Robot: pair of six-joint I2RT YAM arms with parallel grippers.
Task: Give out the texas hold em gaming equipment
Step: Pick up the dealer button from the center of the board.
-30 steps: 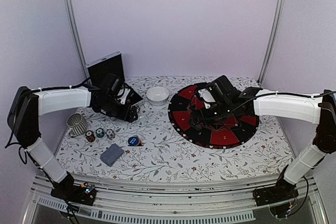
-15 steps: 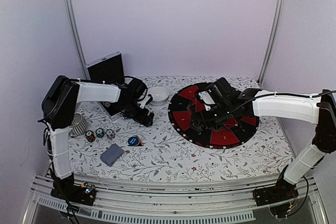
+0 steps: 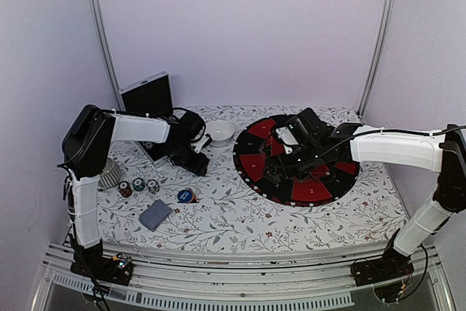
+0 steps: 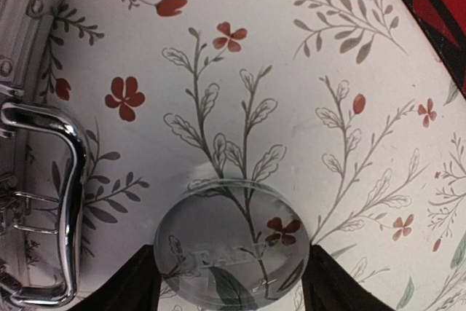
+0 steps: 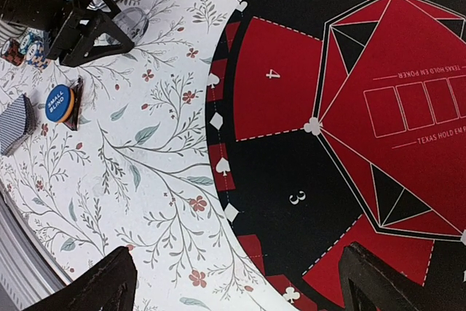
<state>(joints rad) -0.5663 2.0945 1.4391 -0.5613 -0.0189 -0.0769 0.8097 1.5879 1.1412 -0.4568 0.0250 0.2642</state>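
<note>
My left gripper is closing on a clear round marker disc with faint lettering, low over the flowered cloth beside the case; the disc also shows in the right wrist view. Red, teal and black chips stand at the left. A blue "small blind" disc and a grey-blue card deck lie nearer the front. My right gripper is open and empty over the left rim of the round red-and-black poker mat.
A white bowl stands just right of the left gripper. The black silver-edged case stands open at the back left; its chrome handle is next to the left fingers. A ribbed metal cup stands at the far left.
The left arm has swung right from the case toward the bowl, then come down to the table. The right arm has not moved.
</note>
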